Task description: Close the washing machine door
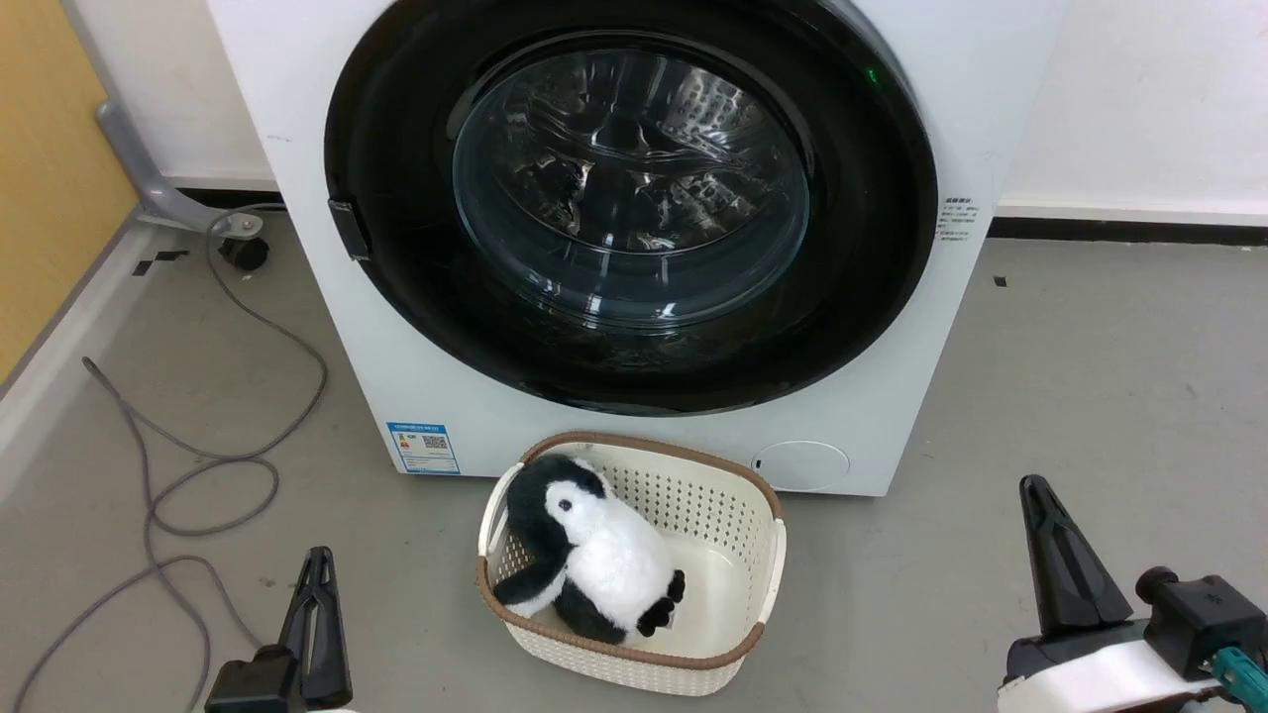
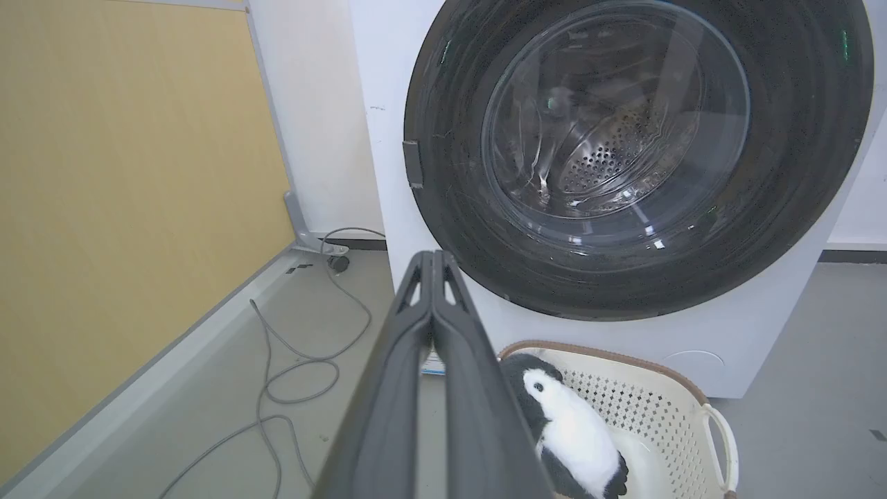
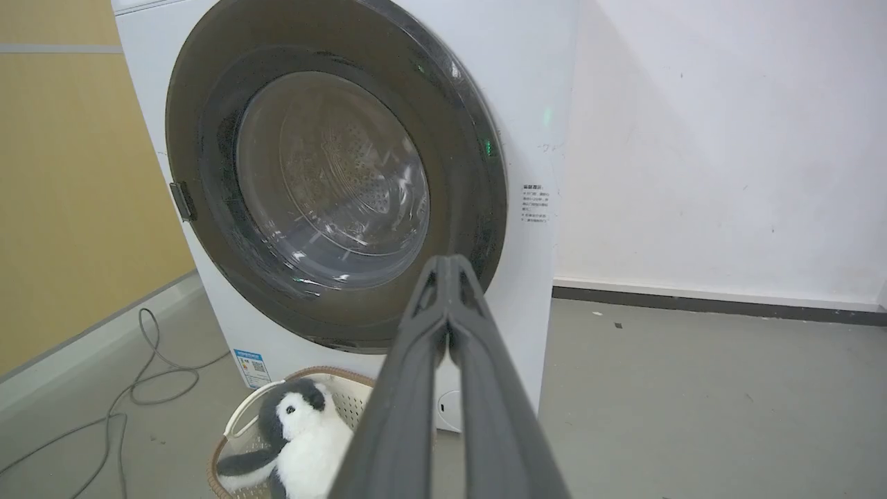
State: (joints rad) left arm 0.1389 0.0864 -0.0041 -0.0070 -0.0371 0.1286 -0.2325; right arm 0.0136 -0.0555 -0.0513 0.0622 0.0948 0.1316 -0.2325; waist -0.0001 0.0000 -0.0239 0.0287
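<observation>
The washing machine door, with its wide glossy black rim and bulging glass window, lies flat against the front of the white washing machine. The steel drum shows through the glass. The door looks the same in both wrist views. My left gripper hangs low at the left, fingers shut with nothing between them. My right gripper sits low at the right, fingers pressed together, also empty. Both are well short of the machine.
A cream perforated basket holding a plush penguin stands on the grey floor right in front of the machine. Grey cables loop over the floor at the left, beside a yellow partition. A white wall runs along the right.
</observation>
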